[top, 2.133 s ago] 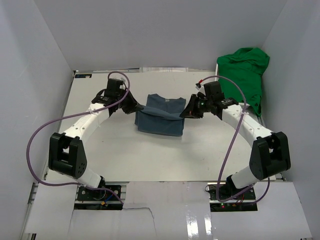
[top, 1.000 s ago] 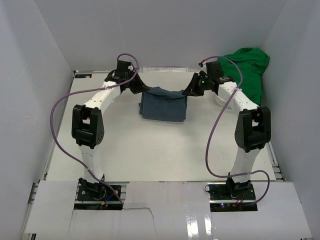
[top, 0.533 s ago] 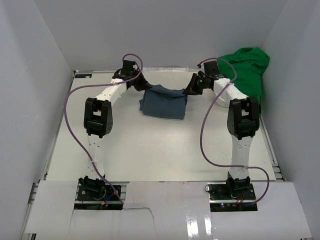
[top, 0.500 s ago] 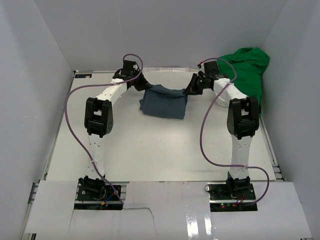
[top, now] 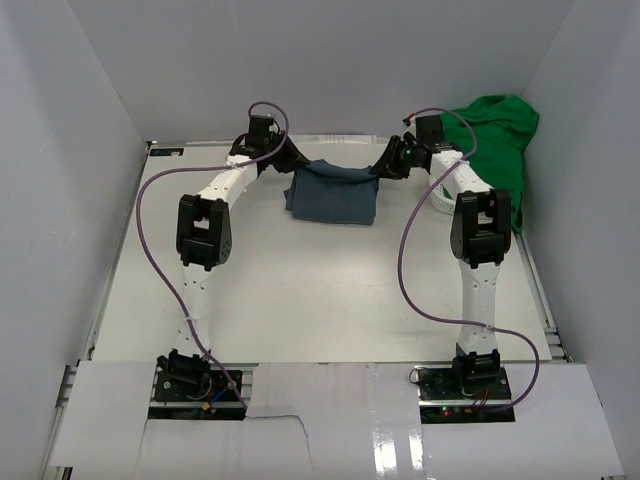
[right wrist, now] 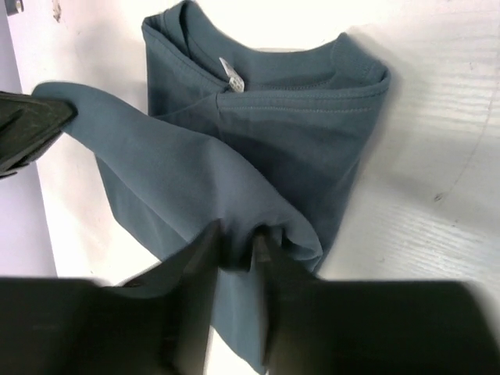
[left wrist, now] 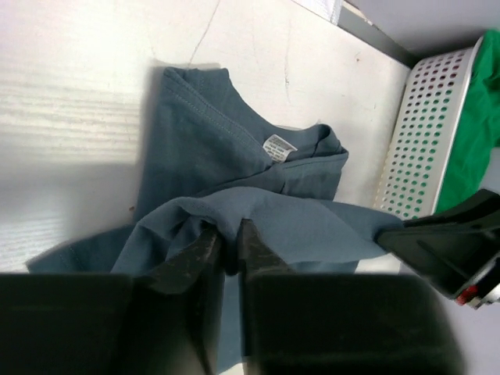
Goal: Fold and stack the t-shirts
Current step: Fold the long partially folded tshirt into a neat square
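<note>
The slate-blue t-shirt (top: 335, 200) is lying folded at 12 o'clock on the table (top: 300, 290), and you are holding its far edge raised. Your left gripper (left wrist: 228, 234) and right gripper (right wrist: 234, 238) are each pinching it. The green t-shirt (top: 490, 130) is draping over the basket (left wrist: 426, 133) at 2 o'clock.

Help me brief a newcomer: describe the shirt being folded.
On the white table, look at the far middle. The slate-blue t-shirt lies there, half folded. Unlike the green t-shirt at the far right, it shows a white neck label.
</note>
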Available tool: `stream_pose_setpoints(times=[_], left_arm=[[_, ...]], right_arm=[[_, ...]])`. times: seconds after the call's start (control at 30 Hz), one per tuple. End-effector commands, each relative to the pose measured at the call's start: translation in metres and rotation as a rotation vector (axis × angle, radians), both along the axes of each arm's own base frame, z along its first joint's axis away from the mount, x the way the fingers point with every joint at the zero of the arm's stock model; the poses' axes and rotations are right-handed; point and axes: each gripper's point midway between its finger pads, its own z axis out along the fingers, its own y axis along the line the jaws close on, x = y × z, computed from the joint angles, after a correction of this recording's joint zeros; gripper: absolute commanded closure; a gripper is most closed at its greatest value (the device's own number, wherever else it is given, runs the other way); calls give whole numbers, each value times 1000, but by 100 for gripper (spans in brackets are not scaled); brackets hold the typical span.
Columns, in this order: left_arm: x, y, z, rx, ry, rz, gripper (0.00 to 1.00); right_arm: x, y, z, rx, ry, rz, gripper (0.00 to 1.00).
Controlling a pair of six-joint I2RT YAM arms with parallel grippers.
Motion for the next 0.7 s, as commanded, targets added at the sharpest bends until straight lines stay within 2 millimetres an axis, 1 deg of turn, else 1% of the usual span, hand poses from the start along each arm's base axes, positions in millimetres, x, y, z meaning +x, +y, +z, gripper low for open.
stream_pose_setpoints(times=[0.0,0.03,0.07,0.1,0.13,0.17,0.2,0.23,0.27,0.3,0.33,0.37,0.4,0.47,0.5,0.57,0.6,0.67], left_arm=[[17,0,23,-28,-81,4,66],[18,1,21,-30,-80,7,56],[21,3,22,-31,-91,16,47],[21,5,18,-29,-87,25,41],[22,7,21,-37,-97,33,35],[25,9,39,-45,-149,47,34],[25,14,36,-39,-155,61,34],[29,21,47,-24,-195,96,33],[28,25,74,-19,-248,113,33],[28,26,89,-14,-291,119,33],[25,28,93,1,-328,115,33],[23,32,102,12,-357,122,33],[16,31,123,11,-399,112,33],[10,32,123,45,-413,73,34],[3,26,127,36,-425,25,34],[-5,24,112,55,-419,-29,34],[-12,18,110,39,-425,-75,35],[-18,13,94,41,-415,-120,35]], right_arm=[[22,1,17,47,-90,6,67],[25,0,14,52,-97,6,52],[29,1,15,57,-117,6,47],[35,0,18,55,-156,3,40],[38,-1,23,55,-182,-1,38],[42,-2,25,53,-223,-6,35],[42,-2,38,52,-263,-8,31],[43,-3,44,51,-290,-10,30],[40,-5,40,39,-296,-16,30],[40,-6,59,41,-353,-19,30],[37,-7,64,36,-370,-14,30],[30,-9,55,27,-371,-15,30],[26,-10,76,27,-428,-20,30],[15,-12,72,24,-416,-15,30],[6,-13,69,21,-404,-10,30],[-6,-10,64,31,-391,8,30],[-13,-10,56,29,-373,9,30],[-18,-9,46,22,-356,14,30]])
